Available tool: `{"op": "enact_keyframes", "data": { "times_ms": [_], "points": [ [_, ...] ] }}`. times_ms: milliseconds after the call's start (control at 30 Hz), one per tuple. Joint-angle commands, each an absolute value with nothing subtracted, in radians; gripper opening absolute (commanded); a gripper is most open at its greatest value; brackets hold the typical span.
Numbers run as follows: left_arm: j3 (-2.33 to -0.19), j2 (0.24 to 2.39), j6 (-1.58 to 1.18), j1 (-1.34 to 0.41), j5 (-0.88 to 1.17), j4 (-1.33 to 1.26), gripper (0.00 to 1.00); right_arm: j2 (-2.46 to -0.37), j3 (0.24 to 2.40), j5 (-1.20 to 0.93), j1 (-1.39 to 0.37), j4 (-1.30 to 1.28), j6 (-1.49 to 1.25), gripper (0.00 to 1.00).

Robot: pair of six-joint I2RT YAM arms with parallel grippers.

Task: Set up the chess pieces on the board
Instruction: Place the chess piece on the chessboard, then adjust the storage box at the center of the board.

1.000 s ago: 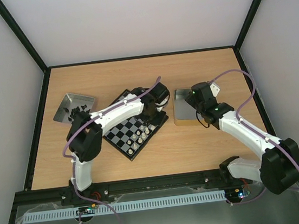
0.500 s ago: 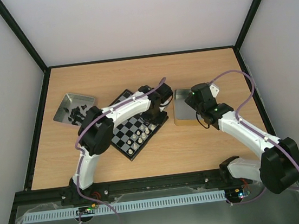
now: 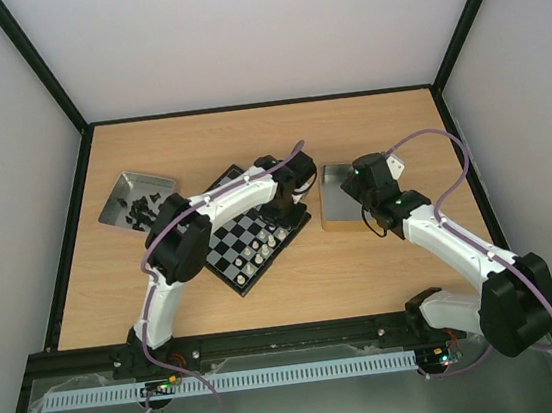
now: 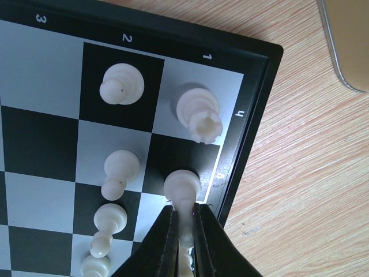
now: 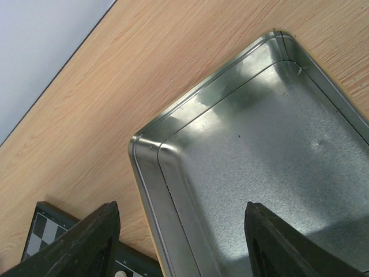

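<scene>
Your left gripper [image 4: 183, 231] is pinched tight on a glossy cream chess piece [image 4: 183, 186] with a rounded end, over a black square at the board's [image 4: 40, 138] right corner. The thin black fingers [image 4: 164, 245] hide the rest of the piece. Beside it stand a crenellated rook [image 4: 199, 112] and round-headed pawns [image 4: 121, 85], smooth plastic on flat checks. The board lies mid-table, turned diamond-wise on the wood-grain table [image 4: 300, 173]. Your right gripper [image 5: 181, 236] hangs spread wide, holding nothing, above a dull, speckled metal tray [image 5: 248, 144] with rounded corners, cut off by the frame. In the second tray [image 3: 113, 211], far left, the dark contents are too small to identify.
</scene>
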State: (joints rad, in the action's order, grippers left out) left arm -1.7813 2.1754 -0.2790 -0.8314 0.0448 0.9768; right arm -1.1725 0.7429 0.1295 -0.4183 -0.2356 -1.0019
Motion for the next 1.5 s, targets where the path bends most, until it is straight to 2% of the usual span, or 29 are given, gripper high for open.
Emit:
{"op": "enact_keyframes", "data": {
  "times_ms": [0,433,733,967,1100,1300,1467],
  "points": [
    [-1.798,2.210,-0.270,-0.824,0.051,0.981,0.07,-1.178,0.732,0.146,-0.414,-0.243,-0.994,0.59],
    [-1.816,2.218,-0.267,-0.818,0.069,0.951,0.11,-1.171,0.736,0.146,-0.414,-0.255,-0.989,0.59],
    [-1.816,2.158,-0.269,-0.815,0.097,0.942,0.31,-1.157,0.755,0.143,-0.414,-0.268,-0.979,0.59],
    [-1.786,2.028,-0.290,-0.792,0.110,0.913,0.38,-1.174,0.798,0.106,-0.413,-0.238,-0.806,0.60],
    [-1.655,1.868,-0.321,-0.756,0.083,0.808,0.42,-1.265,0.886,0.052,-0.398,-0.255,-0.594,0.66],
    [-1.373,1.610,-0.367,-0.690,0.034,0.605,0.46,-1.454,1.040,0.083,-0.375,-0.381,-0.342,0.84],
    [-1.127,1.373,-0.393,-0.626,0.016,0.438,0.53,-1.551,1.096,0.085,-0.353,-0.439,-0.179,0.87]
  ]
}}
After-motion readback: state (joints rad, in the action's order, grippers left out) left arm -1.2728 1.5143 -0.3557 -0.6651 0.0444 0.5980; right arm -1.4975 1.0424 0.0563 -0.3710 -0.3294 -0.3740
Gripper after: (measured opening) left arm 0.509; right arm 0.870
